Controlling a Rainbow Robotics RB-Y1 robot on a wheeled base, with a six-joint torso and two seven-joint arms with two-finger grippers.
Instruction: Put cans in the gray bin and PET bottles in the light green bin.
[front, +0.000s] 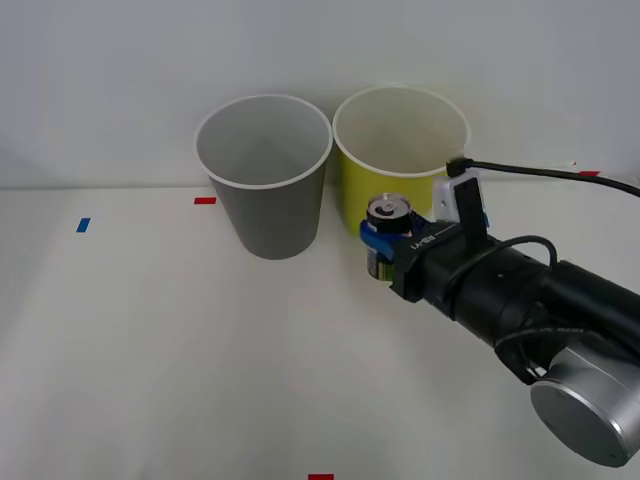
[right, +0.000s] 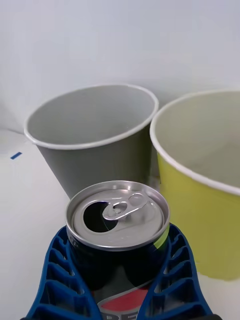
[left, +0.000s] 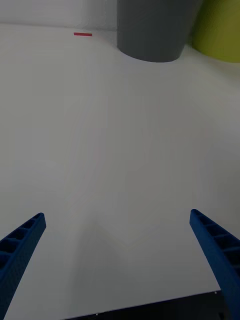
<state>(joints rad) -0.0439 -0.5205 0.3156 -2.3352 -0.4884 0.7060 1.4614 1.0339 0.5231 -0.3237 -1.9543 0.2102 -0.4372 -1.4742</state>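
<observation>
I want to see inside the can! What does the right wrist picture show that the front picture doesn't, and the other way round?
Right wrist view alone: a close look at the can's dark drinking hole beside the pull-tab, and a red patch low on its body.

Front view alone: the right arm with its black cable, and red tape marks on the table.

Both: the right gripper with its jaws shut on the upright can, with the gray bin and the light green bin behind it.

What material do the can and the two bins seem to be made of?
The can, held upright in the right gripper: metal, probably aluminium, with a shiny brushed top. The gray bin and light green bin: matte with white rims, perhaps paper or plastic.
</observation>
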